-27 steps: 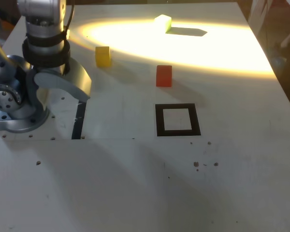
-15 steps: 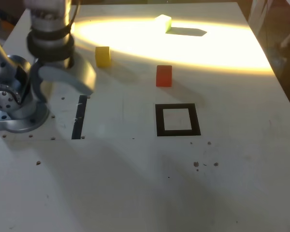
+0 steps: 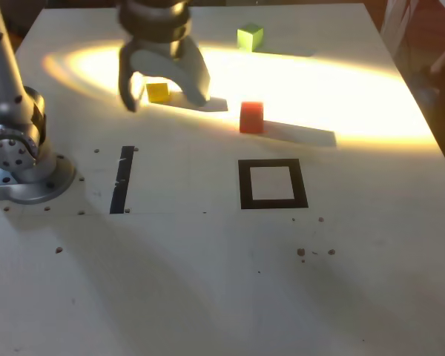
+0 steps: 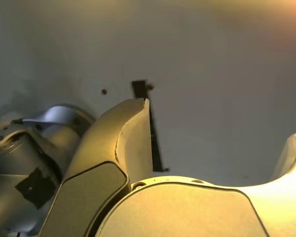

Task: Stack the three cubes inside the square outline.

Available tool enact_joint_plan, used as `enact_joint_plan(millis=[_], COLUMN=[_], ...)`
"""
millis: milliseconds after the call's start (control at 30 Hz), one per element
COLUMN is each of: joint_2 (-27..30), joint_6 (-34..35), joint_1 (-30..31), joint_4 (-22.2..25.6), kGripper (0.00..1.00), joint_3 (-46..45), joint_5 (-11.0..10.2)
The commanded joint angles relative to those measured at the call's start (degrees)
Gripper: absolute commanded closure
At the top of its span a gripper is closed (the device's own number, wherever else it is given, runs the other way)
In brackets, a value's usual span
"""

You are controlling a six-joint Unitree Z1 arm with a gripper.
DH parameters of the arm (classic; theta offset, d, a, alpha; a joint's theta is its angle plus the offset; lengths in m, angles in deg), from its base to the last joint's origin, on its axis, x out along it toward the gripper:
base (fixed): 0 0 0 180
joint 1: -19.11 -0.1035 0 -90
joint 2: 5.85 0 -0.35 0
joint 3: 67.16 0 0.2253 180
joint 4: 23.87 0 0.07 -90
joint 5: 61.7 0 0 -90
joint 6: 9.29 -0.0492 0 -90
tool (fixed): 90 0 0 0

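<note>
The yellow cube sits on the white table toward the back left of the exterior view. My gripper hangs open and empty in front of it, and the cube shows in the gap between the two fingers. The red cube stands further to the exterior view's right, just behind the square outline. At the far edge is the light green cube. The wrist view shows my gripper with its fingers spread wide, and no cube appears in it.
A straight black tape strip lies at the exterior view's left, beside the arm's base. A bright patch of light crosses the back of the table. Small holes and specks dot the surface.
The gripper has swung away from the arm's base, toward the back and the exterior view's right, and now hangs short of the yellow cube. The cubes have not moved.
</note>
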Motion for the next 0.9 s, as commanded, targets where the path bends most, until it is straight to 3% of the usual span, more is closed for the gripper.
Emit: enact_joint_plan(millis=[0, 400, 667, 867], joint_2=[-3.73, -17.66, -20.73, -23.28], joint_6=[-0.25, -1.94, -2.55, -3.57], joint_1=[-0.48, -3.70, -5.94, -6.14], joint_4=[0.83, 0.01, -0.60, -2.78], kGripper=[0.04, 0.06, 0.09, 0.14], joint_3=[12.52, 22.07, 20.58, 19.70], joint_5=[-0.97, -2.44, -2.88, -1.39])
